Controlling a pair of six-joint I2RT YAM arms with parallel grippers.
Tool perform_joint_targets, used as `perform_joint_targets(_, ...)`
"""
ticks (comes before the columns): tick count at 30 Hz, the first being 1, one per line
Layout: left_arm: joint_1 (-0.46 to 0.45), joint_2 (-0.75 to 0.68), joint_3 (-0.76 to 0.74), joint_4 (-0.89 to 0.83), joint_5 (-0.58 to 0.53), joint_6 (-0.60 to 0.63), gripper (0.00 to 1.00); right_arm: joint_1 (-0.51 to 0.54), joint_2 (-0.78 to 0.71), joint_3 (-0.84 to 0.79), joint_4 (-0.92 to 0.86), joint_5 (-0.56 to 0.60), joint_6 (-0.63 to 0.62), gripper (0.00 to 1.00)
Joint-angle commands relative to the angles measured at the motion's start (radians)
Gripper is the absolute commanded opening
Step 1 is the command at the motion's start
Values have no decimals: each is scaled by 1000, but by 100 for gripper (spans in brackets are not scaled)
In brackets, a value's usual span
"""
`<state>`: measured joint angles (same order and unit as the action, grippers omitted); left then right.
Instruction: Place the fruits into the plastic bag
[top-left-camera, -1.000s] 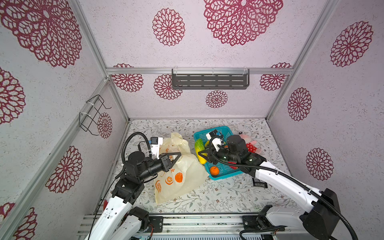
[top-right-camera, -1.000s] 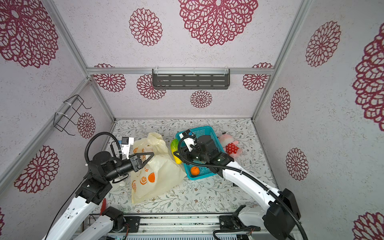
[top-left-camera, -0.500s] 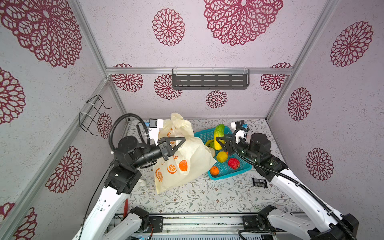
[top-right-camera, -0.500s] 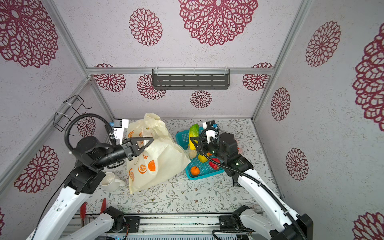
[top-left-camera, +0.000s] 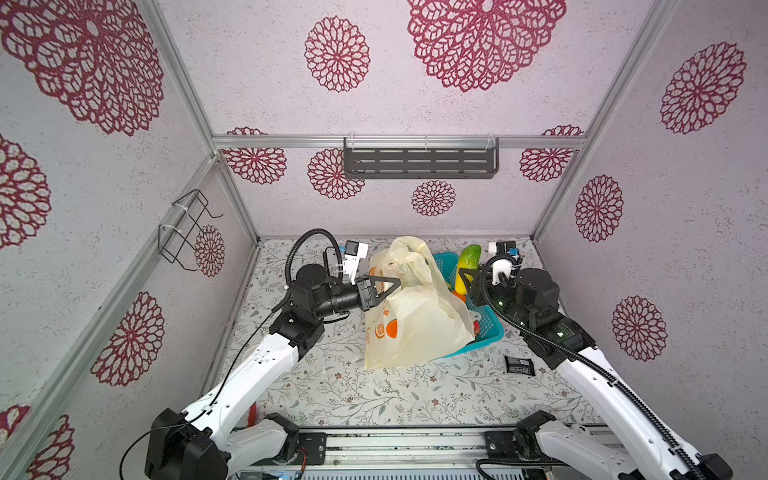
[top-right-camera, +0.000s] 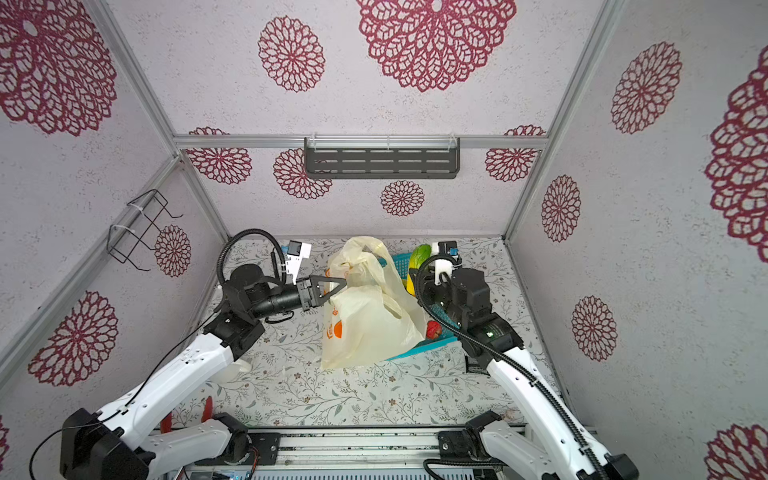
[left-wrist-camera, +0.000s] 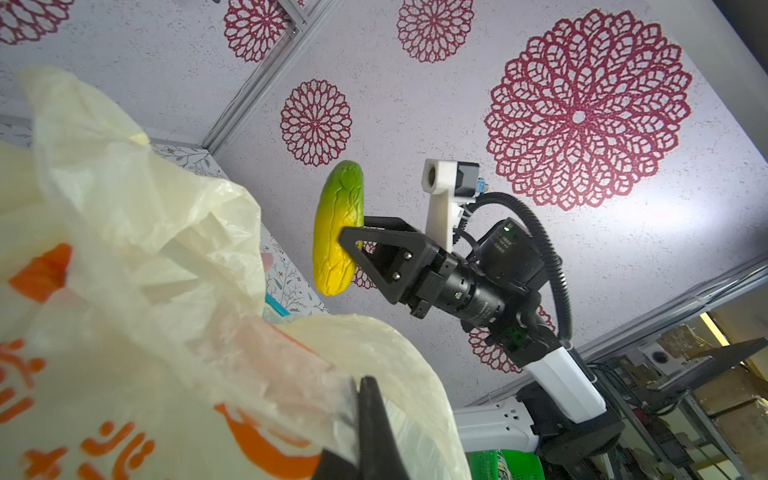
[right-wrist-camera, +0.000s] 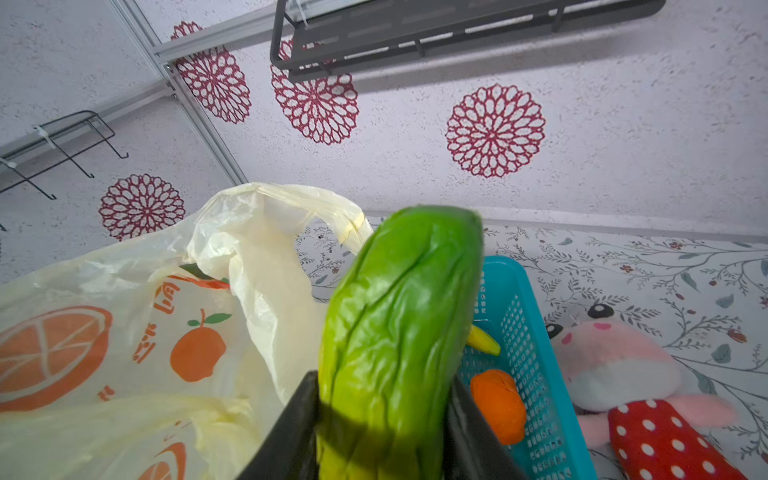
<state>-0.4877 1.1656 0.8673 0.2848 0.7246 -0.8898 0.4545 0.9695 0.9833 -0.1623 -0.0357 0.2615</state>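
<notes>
Left wrist view: the left gripper (left-wrist-camera: 363, 419) is pinched fully closed on a fold of the bag (left-wrist-camera: 137, 232), its arm reaching level and holding that side up. Right of the bag, a green-yellow fruit (left-wrist-camera: 338, 199) stands upright, clear of the plastic, clamped near its middle by the part-open right gripper (left-wrist-camera: 357, 237). Step in hand: carrying 1 fruit bagward. Next: centre it over the mouth, lower, release. The basket (top-left-camera: 492, 328) lies against the bag's right side.
</notes>
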Motion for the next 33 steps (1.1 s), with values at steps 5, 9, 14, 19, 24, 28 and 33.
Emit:
perform_joint_targets(5,52,13,-257,365,-17,-58,0,-6,47,-19,-22,-200,-4,15)
perform_joint_targets(9,70,31,-328,432,-27,-57,0,-4,76,-61,-8,-331,2,15)
perform_joint_targets(14,89,23,-392,517,-43,-59,0,-4,100,-122,39,-360,37,15)
perform_joint_targets(19,95,-4,-419,524,-57,-46,0,-2,151,-140,44,-405,56,15)
perform_joint_targets(24,95,-26,-443,524,-69,-27,0,25,184,-151,23,-500,48,14)
perform_joint_targets(28,95,-40,-466,527,-88,-15,0,73,193,-159,31,-595,39,14)
perform_joint_targets(33,95,-44,-490,544,-101,-15,0,177,272,-107,-47,-625,-33,15)
